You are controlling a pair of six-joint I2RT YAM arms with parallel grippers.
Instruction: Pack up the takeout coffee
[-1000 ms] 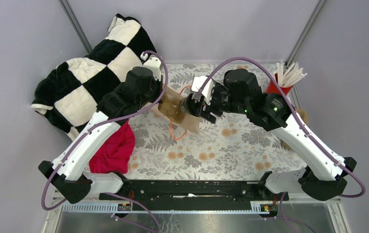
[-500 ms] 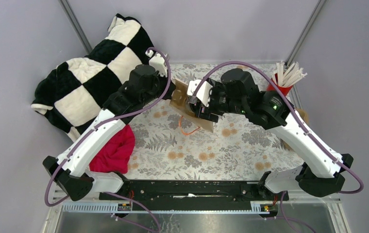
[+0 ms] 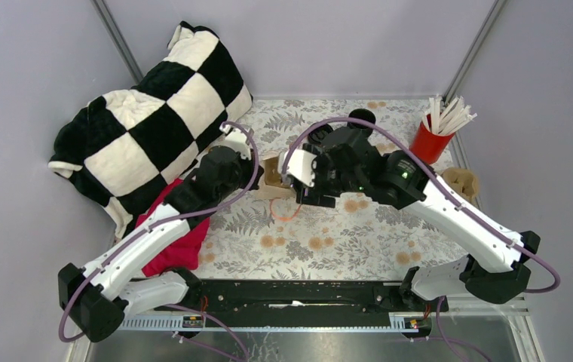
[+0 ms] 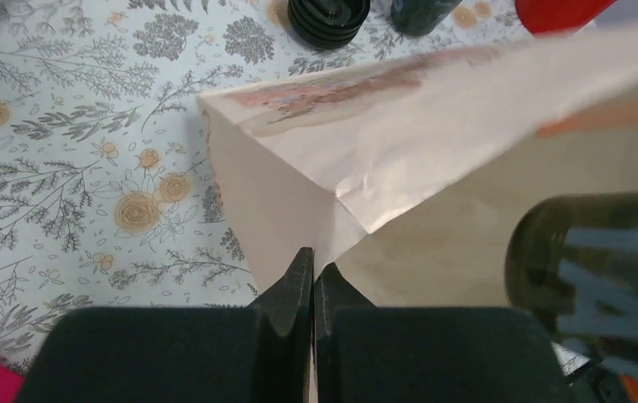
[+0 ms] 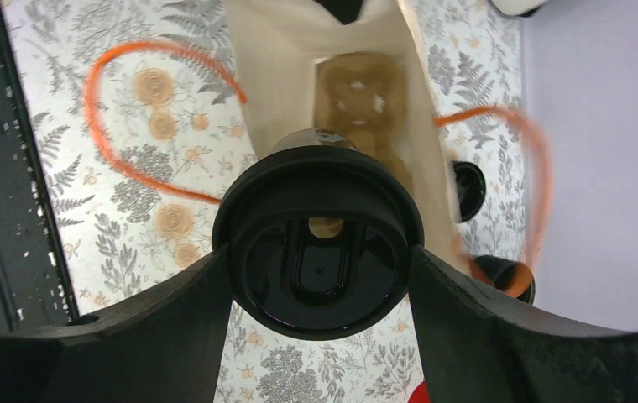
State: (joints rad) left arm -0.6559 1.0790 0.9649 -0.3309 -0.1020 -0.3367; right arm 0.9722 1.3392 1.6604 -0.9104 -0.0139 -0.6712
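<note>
The takeout coffee (image 5: 320, 243), a black cup with a round black lid, sits between my right gripper's (image 5: 320, 273) fingers, held just above the open mouth of the brown paper bag (image 5: 332, 50). A cardboard cup carrier (image 5: 359, 92) lies at the bag's bottom. In the left wrist view the cup's side (image 4: 593, 260) shows at the right. My left gripper (image 4: 314, 270) is shut on the bag's folded edge (image 4: 341, 210). In the top view the bag (image 3: 272, 175) stands between the left gripper (image 3: 257, 177) and the right gripper (image 3: 306, 185).
The bag's orange handles (image 5: 122, 159) hang over the floral table. A stack of black lids (image 4: 328, 17) and a stack of black cups (image 4: 420, 10) stand behind the bag. A red cup of straws (image 3: 428, 139) stands at the back right. A checkered blanket (image 3: 148, 128) and red cloth (image 3: 174, 241) lie at the left.
Both grippers moved nearer and lower with the bag and cup. The bag went from tilted to standing, and the cup is now at its mouth.
</note>
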